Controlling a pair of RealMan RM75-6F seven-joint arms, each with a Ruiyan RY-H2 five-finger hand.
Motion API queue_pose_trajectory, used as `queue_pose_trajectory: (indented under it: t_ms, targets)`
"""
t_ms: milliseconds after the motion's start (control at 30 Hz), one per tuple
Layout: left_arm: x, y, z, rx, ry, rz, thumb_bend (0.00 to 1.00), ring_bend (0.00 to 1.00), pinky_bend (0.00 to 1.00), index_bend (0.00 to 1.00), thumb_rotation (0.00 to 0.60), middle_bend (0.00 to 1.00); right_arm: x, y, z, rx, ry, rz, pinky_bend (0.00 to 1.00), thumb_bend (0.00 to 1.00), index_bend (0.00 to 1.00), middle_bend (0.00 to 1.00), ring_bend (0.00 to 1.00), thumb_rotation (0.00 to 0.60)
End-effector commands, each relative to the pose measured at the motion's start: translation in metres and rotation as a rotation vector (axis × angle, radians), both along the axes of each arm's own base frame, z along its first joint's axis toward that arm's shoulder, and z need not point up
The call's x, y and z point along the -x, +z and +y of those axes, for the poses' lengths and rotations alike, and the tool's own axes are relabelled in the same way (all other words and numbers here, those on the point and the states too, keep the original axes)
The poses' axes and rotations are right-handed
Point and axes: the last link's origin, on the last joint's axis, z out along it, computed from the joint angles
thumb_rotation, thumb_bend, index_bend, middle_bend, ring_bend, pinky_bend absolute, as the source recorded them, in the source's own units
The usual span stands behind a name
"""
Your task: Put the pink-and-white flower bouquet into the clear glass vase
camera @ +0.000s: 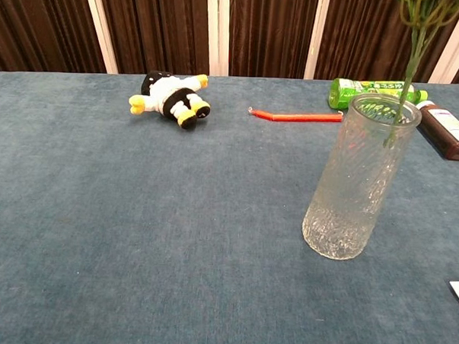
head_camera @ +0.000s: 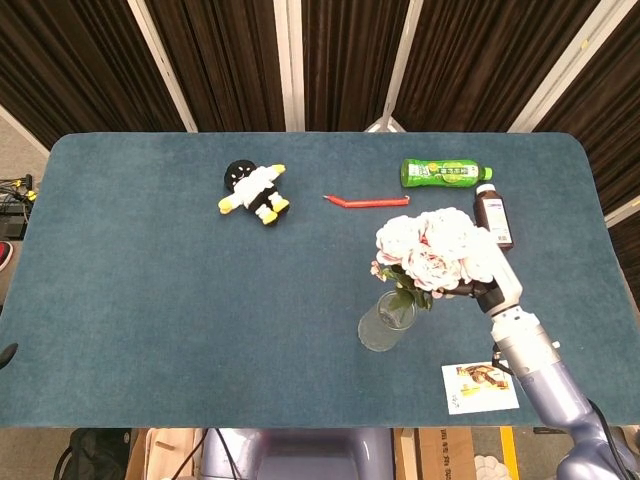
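Pink-and-white flower bouquet (head_camera: pixel 435 248) gripped in my right hand (head_camera: pixel 489 290). Its green stem (camera: pixel 406 81) enters the clear glass vase (camera: pixel 356 177). My left hand is unseen.

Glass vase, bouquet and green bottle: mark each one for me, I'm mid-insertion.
clear glass vase (camera: pixel 354 196), chest view, middle of its textured wall.
pink-and-white flower bouquet (head_camera: pixel 432 246), head view, centre of the blossom cluster.
green bottle (head_camera: pixel 444 173), head view, middle of its label, lying on its side.
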Motion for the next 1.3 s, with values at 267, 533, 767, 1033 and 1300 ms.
queue_pose_trajectory:
  t_ms: [267, 533, 767, 1033, 1300]
  targets:
    - [0.000, 0.000, 0.000, 0.003, 0.002, 0.002, 0.22, 0.00, 0.00, 0.19, 0.600, 0.00, 0.018, -0.022, 0.005, -0.057, 0.006, 0.017, 0.10, 0.32, 0.47, 0.49, 0.50, 0.600]
    - [0.000, -0.001, 0.000, 0.007, 0.005, 0.003, 0.22, 0.00, 0.00, 0.19, 0.600, 0.00, 0.022, -0.039, 0.010, -0.143, 0.046, 0.065, 0.08, 0.32, 0.47, 0.43, 0.38, 0.600]
    - [0.000, 0.000, 0.000, 0.005, 0.007, 0.002, 0.22, 0.00, 0.00, 0.19, 0.600, 0.00, 0.025, -0.045, 0.011, -0.227, 0.069, 0.121, 0.00, 0.30, 0.25, 0.21, 0.17, 0.600]
    - [0.001, 0.001, 0.000, 0.004, 0.007, -0.005, 0.22, 0.00, 0.00, 0.19, 0.600, 0.00, 0.036, -0.033, 0.011, -0.259, 0.073, 0.206, 0.00, 0.25, 0.06, 0.08, 0.04, 0.600]
    - [0.000, 0.001, -0.001, 0.005, 0.004, -0.009, 0.22, 0.00, 0.00, 0.19, 0.600, 0.00, 0.073, 0.000, 0.022, -0.266, 0.039, 0.297, 0.00, 0.25, 0.00, 0.04, 0.01, 0.600]
